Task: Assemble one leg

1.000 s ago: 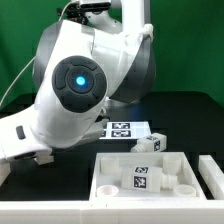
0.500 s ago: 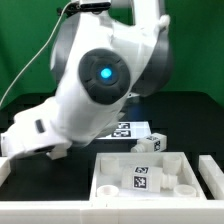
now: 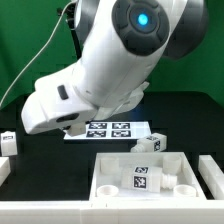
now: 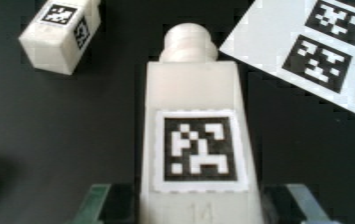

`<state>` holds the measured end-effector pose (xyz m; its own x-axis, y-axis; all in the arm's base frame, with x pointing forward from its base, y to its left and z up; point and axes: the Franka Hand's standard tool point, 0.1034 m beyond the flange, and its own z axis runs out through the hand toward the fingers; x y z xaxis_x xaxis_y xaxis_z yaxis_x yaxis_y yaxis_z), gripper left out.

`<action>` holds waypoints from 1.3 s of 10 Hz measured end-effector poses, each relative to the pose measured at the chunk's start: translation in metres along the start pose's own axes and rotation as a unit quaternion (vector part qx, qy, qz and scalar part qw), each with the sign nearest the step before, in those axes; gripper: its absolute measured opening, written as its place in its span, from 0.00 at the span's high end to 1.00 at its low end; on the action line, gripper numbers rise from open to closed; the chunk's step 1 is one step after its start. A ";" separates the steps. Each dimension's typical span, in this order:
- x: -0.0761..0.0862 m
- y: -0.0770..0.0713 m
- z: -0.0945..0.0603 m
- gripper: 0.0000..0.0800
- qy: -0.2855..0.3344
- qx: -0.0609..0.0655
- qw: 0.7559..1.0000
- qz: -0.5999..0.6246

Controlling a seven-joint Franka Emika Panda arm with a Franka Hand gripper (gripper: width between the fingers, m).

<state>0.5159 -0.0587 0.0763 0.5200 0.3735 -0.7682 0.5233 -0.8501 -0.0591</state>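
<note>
In the exterior view a spare leg (image 3: 8,140) lies at 9 o'clock and the panel (image 3: 150,178) at 5 o'clock. My jaws grip a leg (image 4: 195,140) by its sides, above the surface (image 4: 32,130). Grasp done, I judge; fitting into the panel remains.

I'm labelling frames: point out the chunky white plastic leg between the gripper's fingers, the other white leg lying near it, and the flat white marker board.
Central leg (image 4: 195,150), wrist view, on its square tag.
Other leg (image 4: 42,46), wrist view, plain white side.
Marker board (image 4: 266,40), wrist view, white margin.
</note>
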 end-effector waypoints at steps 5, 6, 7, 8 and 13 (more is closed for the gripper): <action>0.008 0.000 -0.022 0.64 0.170 -0.010 0.985 0.010; 0.008 -0.005 -0.038 0.64 0.194 -0.002 0.981 0.016; 0.010 -0.010 -0.055 0.64 0.217 -0.001 0.976 0.015; 0.012 -0.008 -0.072 0.64 0.251 -0.008 0.968 0.017; 0.014 0.011 -0.084 0.64 0.381 -0.044 0.923 0.025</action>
<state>0.5862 -0.0316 0.1183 0.8518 0.5153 -0.0948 0.5205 -0.8528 0.0418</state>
